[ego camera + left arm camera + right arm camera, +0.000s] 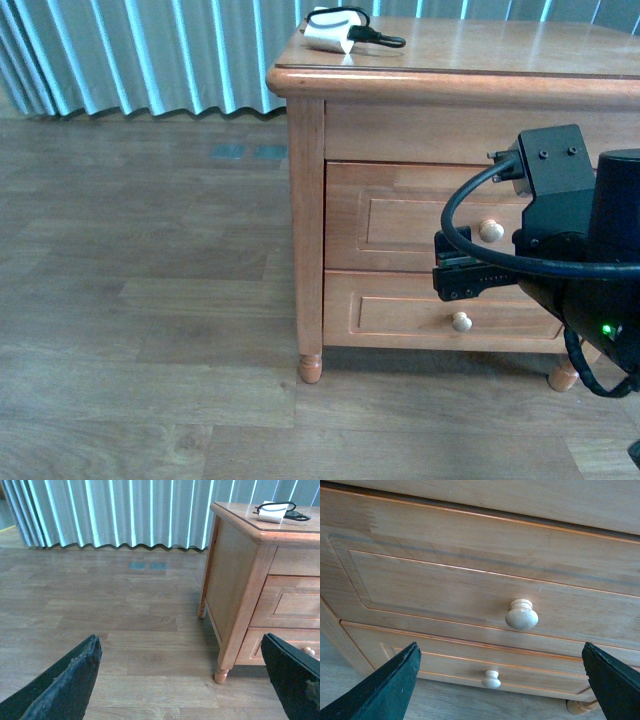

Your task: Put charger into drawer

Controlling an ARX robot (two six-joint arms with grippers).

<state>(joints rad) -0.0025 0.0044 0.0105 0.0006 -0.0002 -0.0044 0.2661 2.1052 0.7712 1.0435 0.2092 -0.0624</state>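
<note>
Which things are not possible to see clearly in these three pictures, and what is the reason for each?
- Inside of the upper drawer: every view, its shut front hides it.
- Right part of that drawer's front: front view, the right arm covers it.
- Charger plug and cable details: too small in front and left wrist views.
- Left gripper: not in the front view.

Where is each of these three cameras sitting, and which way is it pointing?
Front view: on the robot's body, facing the cabinet; the right gripper shows before the drawer.
Left wrist view: on the left arm, looking over floor at the cabinet's corner; the open left gripper frames it.
Right wrist view: on the right arm, close to the drawer's knob; its open fingers frame it.
Shared: front and left wrist views both show the charger on the cabinet top.
</note>
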